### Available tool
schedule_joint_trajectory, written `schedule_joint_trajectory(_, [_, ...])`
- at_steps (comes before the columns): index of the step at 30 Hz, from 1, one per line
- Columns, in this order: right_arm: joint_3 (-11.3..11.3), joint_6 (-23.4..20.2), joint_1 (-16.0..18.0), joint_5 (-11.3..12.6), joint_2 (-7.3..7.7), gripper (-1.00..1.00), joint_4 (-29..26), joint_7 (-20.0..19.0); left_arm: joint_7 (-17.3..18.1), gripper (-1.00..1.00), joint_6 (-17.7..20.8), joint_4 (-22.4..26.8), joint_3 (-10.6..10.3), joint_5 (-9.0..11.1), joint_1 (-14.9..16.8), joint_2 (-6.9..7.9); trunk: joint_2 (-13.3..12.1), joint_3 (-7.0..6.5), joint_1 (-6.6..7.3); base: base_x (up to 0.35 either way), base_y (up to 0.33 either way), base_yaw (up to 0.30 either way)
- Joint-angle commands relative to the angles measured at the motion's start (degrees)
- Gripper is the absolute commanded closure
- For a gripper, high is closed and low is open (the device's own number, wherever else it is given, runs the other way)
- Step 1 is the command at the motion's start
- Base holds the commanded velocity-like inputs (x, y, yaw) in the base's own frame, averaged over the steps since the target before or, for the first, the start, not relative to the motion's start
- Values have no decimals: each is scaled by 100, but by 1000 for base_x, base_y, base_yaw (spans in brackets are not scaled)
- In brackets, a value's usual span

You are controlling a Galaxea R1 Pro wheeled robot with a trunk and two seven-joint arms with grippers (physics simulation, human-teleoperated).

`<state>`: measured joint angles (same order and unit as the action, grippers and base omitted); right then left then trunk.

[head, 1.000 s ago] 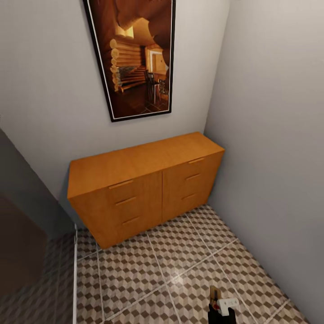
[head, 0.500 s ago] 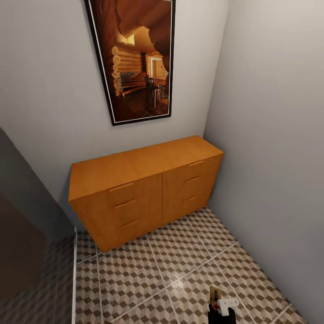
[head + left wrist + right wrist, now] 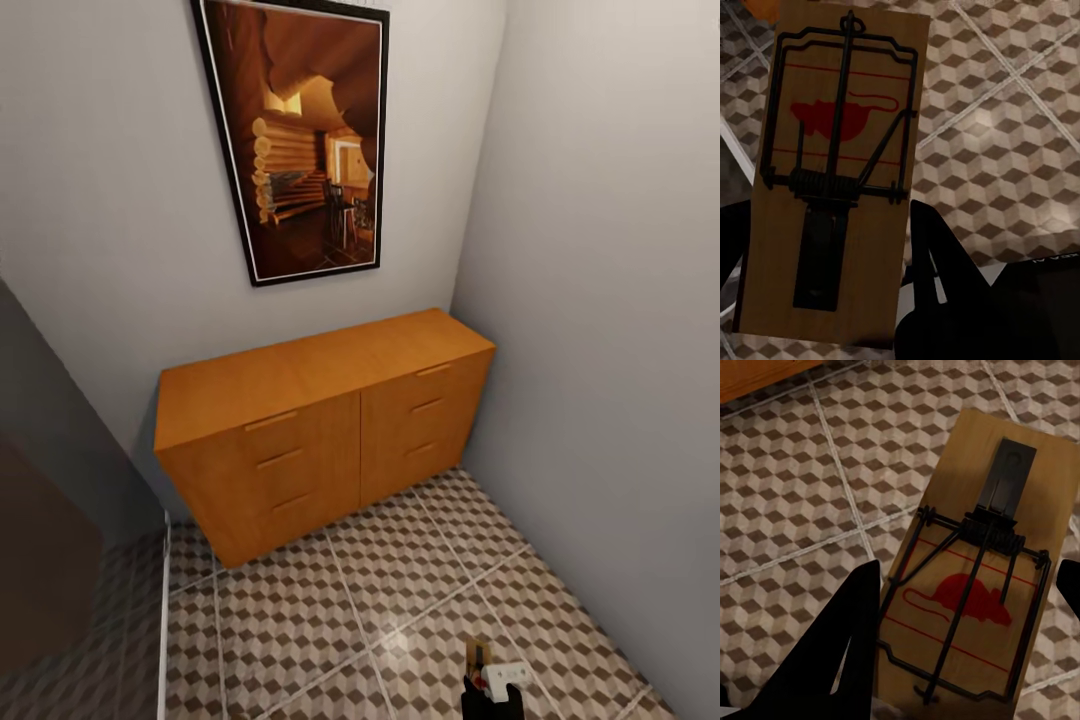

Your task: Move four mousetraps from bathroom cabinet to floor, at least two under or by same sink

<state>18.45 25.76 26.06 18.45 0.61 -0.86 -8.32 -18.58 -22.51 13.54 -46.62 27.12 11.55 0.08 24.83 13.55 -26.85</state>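
Each arm carries a trap: the left gripper [image 3: 832, 300] is clamped on one mousetrap [image 3: 832, 180], the right gripper [image 3: 967, 645] on a second mousetrap [image 3: 979, 585], both held above the cube-patterned bathroom floor [image 3: 330, 600]. Neither is set down yet, and no sink is in sight, so placing seems to remain. The orange cabinet [image 3: 320, 430] stands closed against grey walls under a framed picture [image 3: 300, 140]

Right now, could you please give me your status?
Left gripper shut on wooden mousetrap. Right gripper shut on second mousetrap. Orange-brown cabinet drawers closed.
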Motion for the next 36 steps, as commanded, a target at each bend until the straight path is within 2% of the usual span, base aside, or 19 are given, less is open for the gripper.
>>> schedule_joint_trajectory(1, [18, 17, 5, 63, 1, 100, 7, -47, -49, 100, -8, 1, -49, 8, 5, 1, 9, 0, -3, 0, 0, 0])
schedule_joint_trajectory(36, [18, 17, 5, 63, 0, 100, 7, 67, -49, 100, -8, 8, -49, 7, 5, 1, 9, -314, -3, 0, 0, 0])
